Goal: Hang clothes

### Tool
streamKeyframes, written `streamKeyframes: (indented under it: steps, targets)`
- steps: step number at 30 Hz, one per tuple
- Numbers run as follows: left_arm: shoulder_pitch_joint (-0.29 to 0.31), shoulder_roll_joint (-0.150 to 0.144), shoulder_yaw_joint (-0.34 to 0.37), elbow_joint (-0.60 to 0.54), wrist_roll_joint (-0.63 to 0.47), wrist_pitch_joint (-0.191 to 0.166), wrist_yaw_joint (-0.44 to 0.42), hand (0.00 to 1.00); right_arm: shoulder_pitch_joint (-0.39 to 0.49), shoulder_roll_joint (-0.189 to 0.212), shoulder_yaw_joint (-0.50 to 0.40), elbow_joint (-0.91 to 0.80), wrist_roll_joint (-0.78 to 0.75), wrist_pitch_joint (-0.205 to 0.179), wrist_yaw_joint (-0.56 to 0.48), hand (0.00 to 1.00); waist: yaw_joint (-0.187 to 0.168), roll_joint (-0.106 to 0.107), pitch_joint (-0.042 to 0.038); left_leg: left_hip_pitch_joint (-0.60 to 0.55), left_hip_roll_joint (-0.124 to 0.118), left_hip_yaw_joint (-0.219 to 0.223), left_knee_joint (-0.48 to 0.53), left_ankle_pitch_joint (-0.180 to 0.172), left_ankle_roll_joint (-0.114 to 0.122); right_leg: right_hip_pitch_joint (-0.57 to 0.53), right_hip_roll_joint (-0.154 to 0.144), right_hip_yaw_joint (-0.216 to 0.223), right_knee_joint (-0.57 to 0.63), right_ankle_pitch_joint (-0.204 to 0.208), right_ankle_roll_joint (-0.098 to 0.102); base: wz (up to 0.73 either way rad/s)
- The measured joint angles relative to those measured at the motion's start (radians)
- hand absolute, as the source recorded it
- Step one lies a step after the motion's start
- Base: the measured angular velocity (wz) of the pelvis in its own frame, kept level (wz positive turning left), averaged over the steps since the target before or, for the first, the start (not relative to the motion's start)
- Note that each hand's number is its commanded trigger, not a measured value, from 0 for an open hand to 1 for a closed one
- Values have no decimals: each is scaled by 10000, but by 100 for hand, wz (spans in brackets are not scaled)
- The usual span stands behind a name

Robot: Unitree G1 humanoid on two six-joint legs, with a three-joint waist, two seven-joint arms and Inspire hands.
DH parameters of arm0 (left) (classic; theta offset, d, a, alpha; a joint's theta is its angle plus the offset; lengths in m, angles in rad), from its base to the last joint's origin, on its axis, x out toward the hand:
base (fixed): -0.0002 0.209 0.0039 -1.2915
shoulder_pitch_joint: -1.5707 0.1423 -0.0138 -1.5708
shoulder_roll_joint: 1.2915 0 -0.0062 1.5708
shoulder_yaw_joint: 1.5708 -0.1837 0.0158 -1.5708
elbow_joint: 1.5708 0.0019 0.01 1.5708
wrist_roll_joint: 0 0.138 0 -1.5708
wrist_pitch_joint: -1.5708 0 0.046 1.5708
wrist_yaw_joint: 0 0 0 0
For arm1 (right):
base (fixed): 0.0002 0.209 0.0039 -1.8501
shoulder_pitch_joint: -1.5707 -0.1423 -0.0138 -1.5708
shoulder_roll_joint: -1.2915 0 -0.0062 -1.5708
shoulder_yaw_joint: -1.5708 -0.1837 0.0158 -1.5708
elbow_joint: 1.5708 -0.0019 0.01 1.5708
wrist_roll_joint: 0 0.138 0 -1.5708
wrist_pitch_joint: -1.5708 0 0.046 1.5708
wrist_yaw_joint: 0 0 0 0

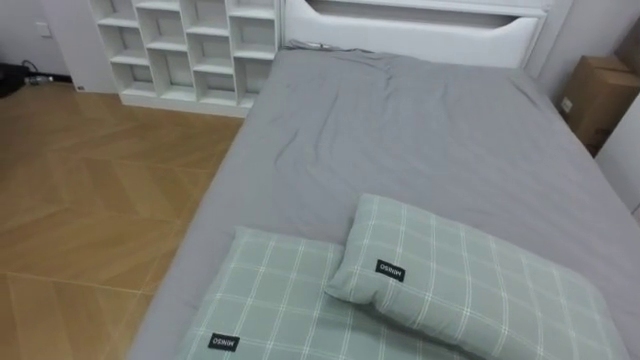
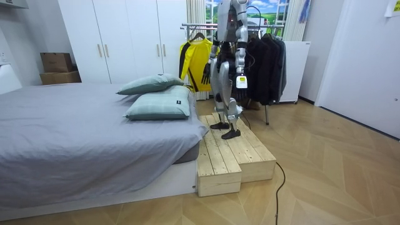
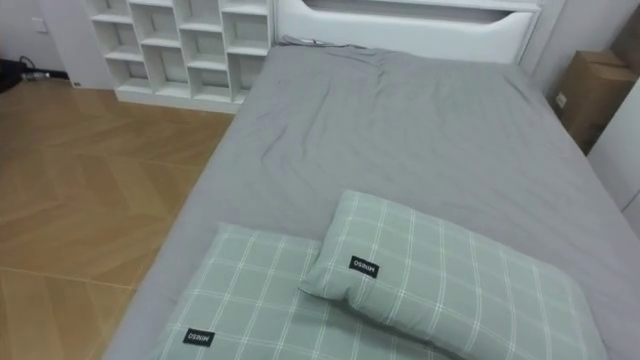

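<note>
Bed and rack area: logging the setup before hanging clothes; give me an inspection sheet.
surface: bed, grey sheet lightly creased.
job's things: rack behind the robot, holding a yellow garment and dark clothes.
clutter: one checked pillow lying partly on a second pillow.
hands: left hand hangs at the robot's side.
cables: dark cord-like thing on the floor by the far wall, too small to tell.
surroundings: white cubby shelf, cardboard box, wardrobe; robot stands on a wooden platform.
</note>
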Motion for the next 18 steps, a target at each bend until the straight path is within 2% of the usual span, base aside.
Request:
streamKeyframes:
  steps: [2,5,18]
  targets:
    - [-6,-1,-2,-32,4,81,-39,0,-27,0,5,3,-3,10,8,0,0,-42,68,-2,1,-7,-1,0,0,0,2,0,-1,-3,2,0]
    - [-5,2,-1,-48,5,179,-151,0,-83,-1,3,-8,-2,130,14,0,-2,-41,100,-12,3,-16,-1,-1,0,-4,3,-1,-2,-9,9,0]
    - [-157,-1,-8,-54,13,346,-200,0,-81,-1,29,13,63,200,1,0,-14,84,64,-21,-3,-58,2,0,0,1,24,48,-5,-13,13,0]
